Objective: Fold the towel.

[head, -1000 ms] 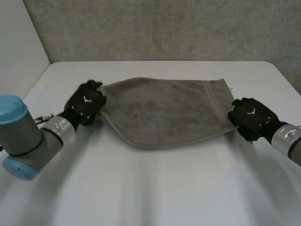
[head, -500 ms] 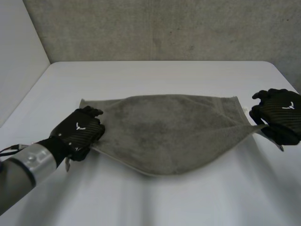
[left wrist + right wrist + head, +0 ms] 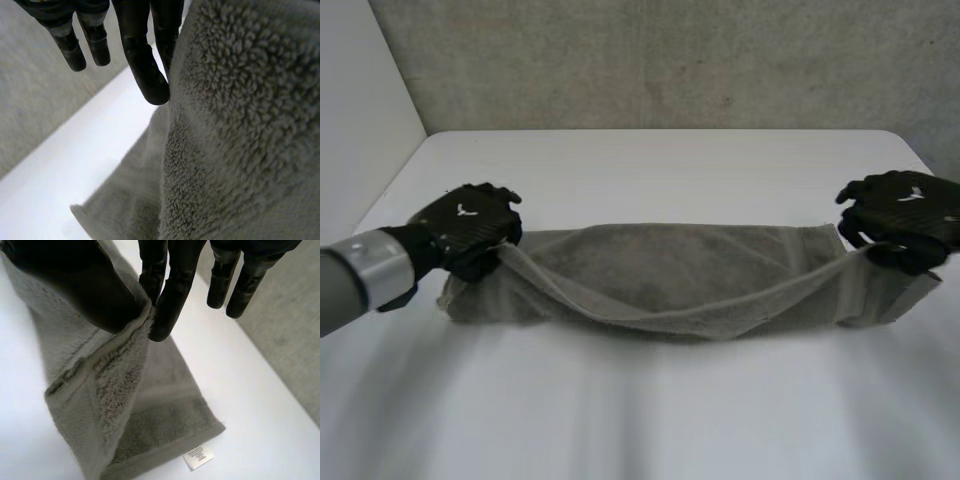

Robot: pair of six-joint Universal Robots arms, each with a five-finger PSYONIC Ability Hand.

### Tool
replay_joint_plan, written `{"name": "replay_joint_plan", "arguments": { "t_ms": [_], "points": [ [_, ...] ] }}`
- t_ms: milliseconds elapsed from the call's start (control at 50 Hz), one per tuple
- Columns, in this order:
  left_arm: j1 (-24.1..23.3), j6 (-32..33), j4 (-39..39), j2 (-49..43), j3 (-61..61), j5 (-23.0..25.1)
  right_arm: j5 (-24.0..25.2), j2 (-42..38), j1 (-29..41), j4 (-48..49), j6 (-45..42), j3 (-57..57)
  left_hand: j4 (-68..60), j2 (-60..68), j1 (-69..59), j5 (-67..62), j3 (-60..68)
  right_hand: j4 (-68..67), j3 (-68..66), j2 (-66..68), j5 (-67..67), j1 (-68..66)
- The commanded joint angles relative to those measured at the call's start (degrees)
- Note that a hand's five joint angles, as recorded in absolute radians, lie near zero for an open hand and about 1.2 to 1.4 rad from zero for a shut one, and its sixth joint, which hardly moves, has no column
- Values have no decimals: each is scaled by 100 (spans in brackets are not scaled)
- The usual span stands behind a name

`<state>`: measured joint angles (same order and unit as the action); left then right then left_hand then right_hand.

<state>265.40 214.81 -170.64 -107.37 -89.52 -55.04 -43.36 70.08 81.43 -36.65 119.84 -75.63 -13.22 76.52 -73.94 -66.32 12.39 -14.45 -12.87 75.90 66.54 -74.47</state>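
Head view: towel sags between left hand, right hand.

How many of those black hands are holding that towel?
2. The left hand pinches the left end of the towel; the right hand pinches its right end between thumb and fingers.

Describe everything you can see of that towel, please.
The towel is grey-green terry with a looped pile, a woven band near its end and a white label near one corner. It stretches across the table: the lower layer lies flat, while the left hand and right hand each pinch an end of the upper edge, which sags between them.
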Motion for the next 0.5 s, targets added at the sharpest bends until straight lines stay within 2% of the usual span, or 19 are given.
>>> {"name": "replay_joint_plan", "arguments": {
  "t_ms": [20,60,180,220,320,380,500],
  "points": [
    [-340,114,180,-1251,1121,-868,-849,-1278,673,62,242,1349,322,348,-606,-368,-239,445,287,410,346,-553],
    [-349,132,172,-1435,1306,-973,-867,-1689,708,210,582,1804,322,348,-606,-368,-239,445,287,410,346,-553],
    [-393,149,13,-2051,1850,-1131,-999,-2201,769,862,1085,2202,322,348,-606,-368,-239,445,287,410,346,-553],
    [-411,149,-205,-2252,1964,-1140,-1304,-2446,935,1334,1304,2403,322,348,-606,-368,-239,445,287,410,346,-553],
    [-498,167,-636,-2498,2096,-1280,-1710,-2762,1111,1889,1393,2501,322,348,-606,-368,-239,445,287,410,346,-553],
    [-560,219,-812,-2639,2210,-1464,-1772,-2912,1208,2100,1419,2510,322,348,-606,-368,-239,445,287,410,346,-553],
    [-613,307,-953,-2771,2351,-1518,-1851,-3088,1297,2330,1463,2597,322,348,-606,-368,-239,445,287,410,346,-553]
  ]
}}
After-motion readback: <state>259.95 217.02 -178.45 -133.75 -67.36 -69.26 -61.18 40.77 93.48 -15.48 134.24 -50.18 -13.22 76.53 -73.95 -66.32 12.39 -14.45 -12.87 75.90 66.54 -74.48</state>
